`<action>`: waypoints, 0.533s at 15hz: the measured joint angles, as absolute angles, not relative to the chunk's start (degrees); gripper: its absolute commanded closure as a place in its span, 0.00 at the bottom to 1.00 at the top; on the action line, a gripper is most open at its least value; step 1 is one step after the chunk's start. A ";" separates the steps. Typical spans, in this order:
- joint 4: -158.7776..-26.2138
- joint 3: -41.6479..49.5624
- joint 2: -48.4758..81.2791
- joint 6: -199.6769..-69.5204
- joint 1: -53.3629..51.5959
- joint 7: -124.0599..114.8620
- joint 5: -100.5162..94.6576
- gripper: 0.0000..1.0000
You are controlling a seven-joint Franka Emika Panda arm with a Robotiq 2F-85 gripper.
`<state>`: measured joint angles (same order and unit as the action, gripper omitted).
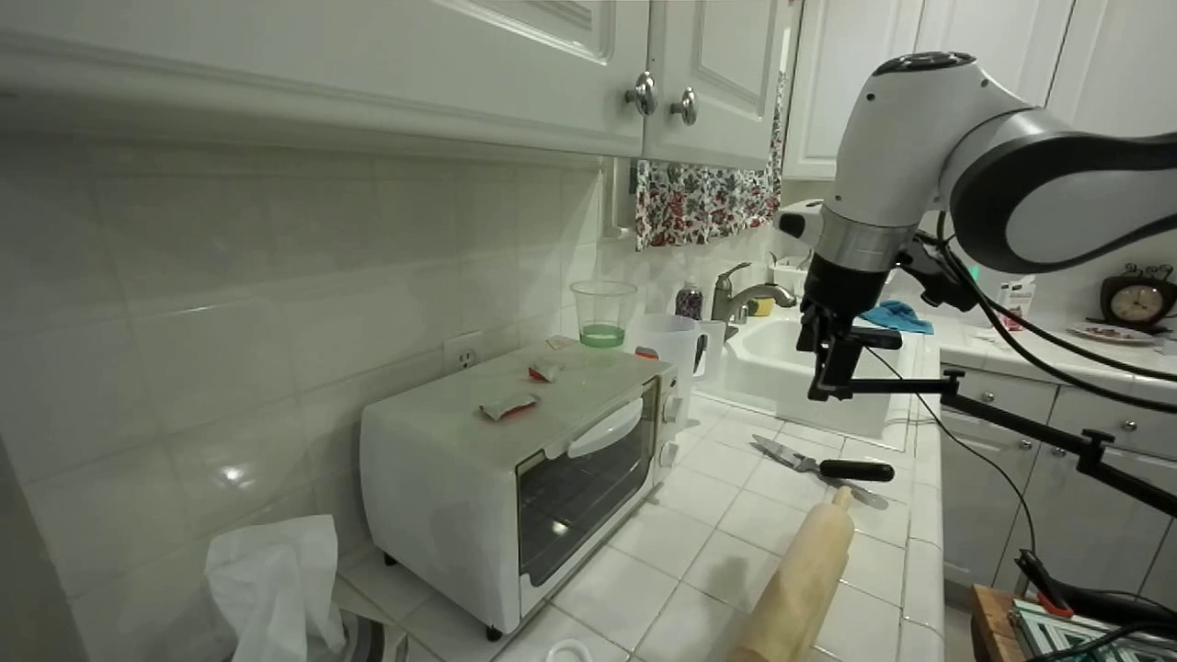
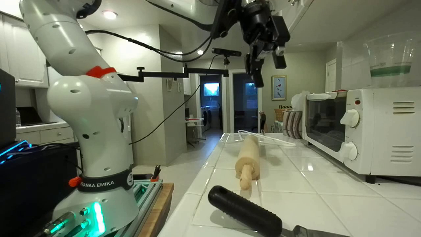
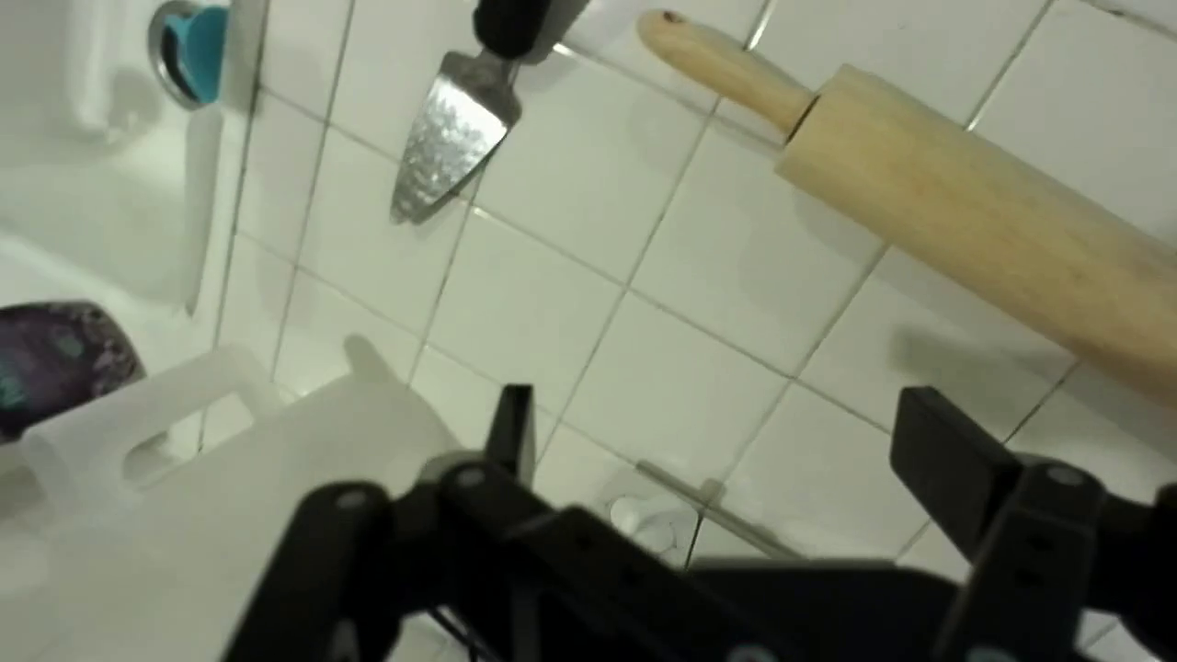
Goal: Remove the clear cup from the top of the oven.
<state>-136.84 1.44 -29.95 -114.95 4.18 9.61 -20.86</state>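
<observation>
The clear cup [image 1: 602, 308], with a green band near its base, stands upright on top of the white oven [image 1: 441, 496], at the end near the sink. In an exterior view the cup [image 2: 389, 62] shows at the right edge, on the oven [image 2: 394, 131] above its knob panel. My gripper [image 1: 823, 363] is in the air over the counter, apart from the cup and the oven. It also shows in an exterior view [image 2: 269, 73], fingers downward. In the wrist view the gripper [image 3: 717, 405] has its fingers wide apart with nothing between them. The cup is out of the wrist view.
Red-and-white wrappers [image 1: 508, 406] lie on the oven. A translucent pitcher [image 1: 669, 338] stands beside it, next to the sink [image 1: 800, 405]. A rolling pin [image 3: 975, 211] and a black-handled server [image 3: 455, 138] lie on the counter. Upper cabinets [image 1: 322, 64] overhang the oven.
</observation>
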 measured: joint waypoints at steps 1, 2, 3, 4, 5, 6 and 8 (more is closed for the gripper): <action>-136.42 1.15 -29.77 -116.34 4.05 10.33 -22.81 0.00; -135.96 0.83 -29.53 -118.00 3.93 10.88 -24.84 0.00; -135.53 0.45 -29.30 -119.93 3.91 11.23 -26.94 0.00; -135.12 0.12 -29.07 -122.04 3.90 11.38 -29.09 0.00; -134.69 -0.18 -28.77 -124.18 3.90 11.43 -31.33 0.00; -134.29 -0.41 -28.42 -126.50 3.90 11.44 -33.64 0.00; -133.96 -0.49 -27.72 -132.26 3.93 11.42 -38.28 0.00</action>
<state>-133.96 -0.49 -27.72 -132.26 3.93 11.42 -38.28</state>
